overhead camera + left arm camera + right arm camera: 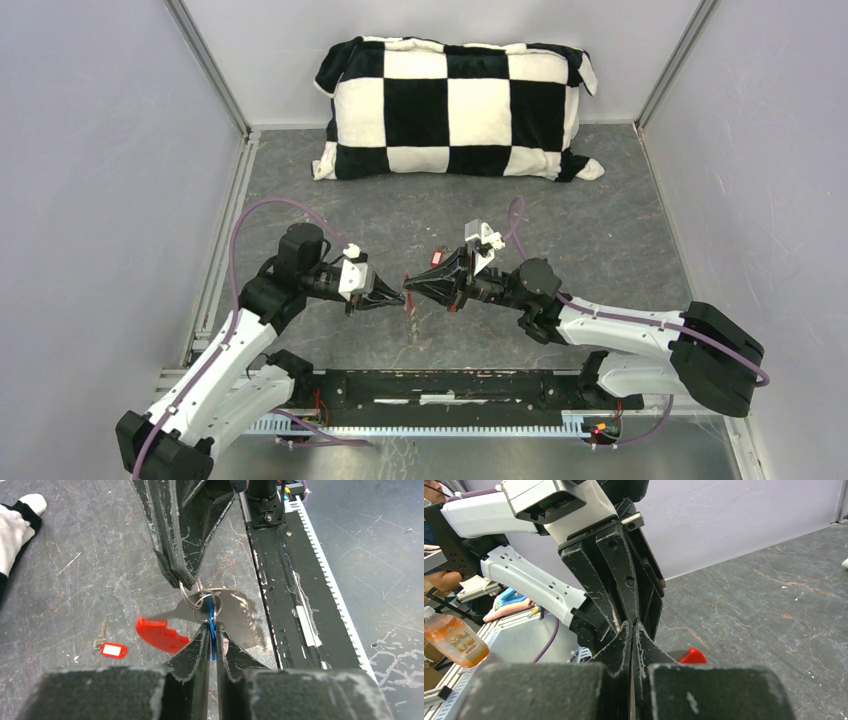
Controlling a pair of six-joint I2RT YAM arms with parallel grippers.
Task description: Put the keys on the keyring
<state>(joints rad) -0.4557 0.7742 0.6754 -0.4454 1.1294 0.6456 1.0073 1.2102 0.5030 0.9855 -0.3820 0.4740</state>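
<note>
My two grippers meet tip to tip above the middle of the table. The right gripper [410, 287] [184, 582] [633, 624] is shut on a silver keyring [199, 599], which hangs from its tip. In the left wrist view, the left gripper [398, 298] [212, 626] is shut on a thin blue tag [212, 630] that reaches up into the ring. A red tag [160, 634] [691, 656] dangles beside the ring. One small silver key [102, 634] with a red-and-white tag [113, 650] lies loose on the table to the left.
A black-and-white checkered pillow [455, 108] lies along the back wall. The black base rail [460, 388] [285, 595] runs along the near edge below the grippers. Grey walls close in both sides. An orange bottle [454, 641] stands outside the cell.
</note>
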